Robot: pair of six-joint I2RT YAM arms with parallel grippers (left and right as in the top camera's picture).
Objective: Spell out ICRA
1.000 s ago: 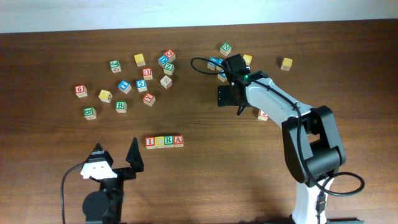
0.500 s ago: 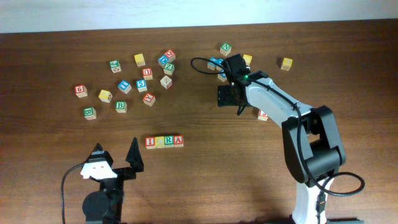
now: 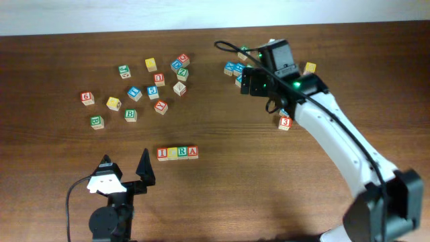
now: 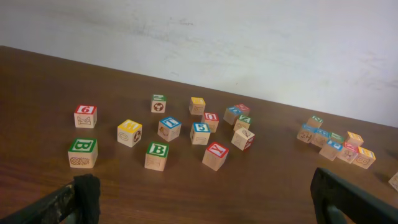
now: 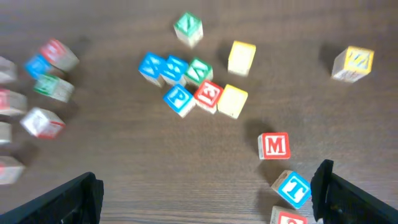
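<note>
the table (image 3: 222,202) is dark brown wood with a fine visible grain and a soft satin sheen, and the wall (image 4: 249,43) behind it looks matt white and faintly mottled. the icra cubes (image 3: 177,152) and the loose cubes (image 4: 157,155) are pale, smooth wood with painted coloured borders and letters, mostly matt. the right arm (image 3: 339,144) has a smooth white plastic shell with a slight gloss, the left gripper (image 3: 125,163) and right gripper (image 5: 205,202) look like matt black plastic, and the cable (image 3: 68,208) looks like black rubber.

White-shelled right arm (image 3: 336,129), black joints (image 3: 384,210), black cable (image 3: 220,46); left pincer (image 3: 124,156) black.
</note>
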